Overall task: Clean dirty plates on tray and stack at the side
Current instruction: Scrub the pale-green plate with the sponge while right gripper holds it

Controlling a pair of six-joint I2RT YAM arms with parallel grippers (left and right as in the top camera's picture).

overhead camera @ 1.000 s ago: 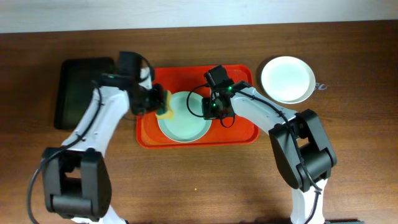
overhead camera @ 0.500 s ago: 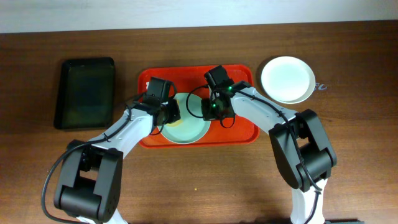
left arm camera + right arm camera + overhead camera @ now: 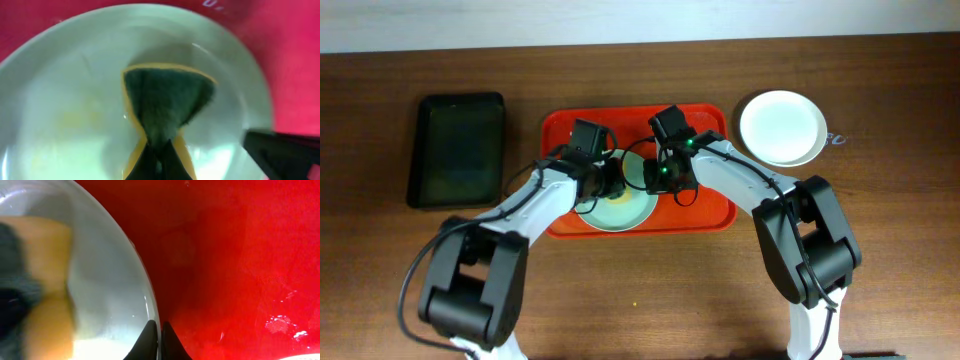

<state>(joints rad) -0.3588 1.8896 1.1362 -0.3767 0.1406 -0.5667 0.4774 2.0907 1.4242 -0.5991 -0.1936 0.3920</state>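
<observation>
A pale mint-green plate point(image 3: 620, 205) lies on the red-orange tray point(image 3: 710, 215). My left gripper point(image 3: 608, 180) is shut on a yellow-and-green sponge point(image 3: 167, 102) and presses it onto the plate's inside point(image 3: 65, 125), where faint yellowish smears show. My right gripper point(image 3: 658, 178) is shut on the plate's right rim point(image 3: 150, 300), one finger on each side of the rim point(image 3: 159, 330). A white plate point(image 3: 782, 127) sits on the table to the right of the tray. A third plate is not in view.
A black rectangular tray point(image 3: 457, 148) lies on the wooden table to the left of the red-orange tray. The tray's red floor point(image 3: 235, 270) fills the right wrist view beside the plate.
My left gripper has moved with the sponge from the plate's left edge rightward onto the plate's middle. The right gripper has held still on the rim.
</observation>
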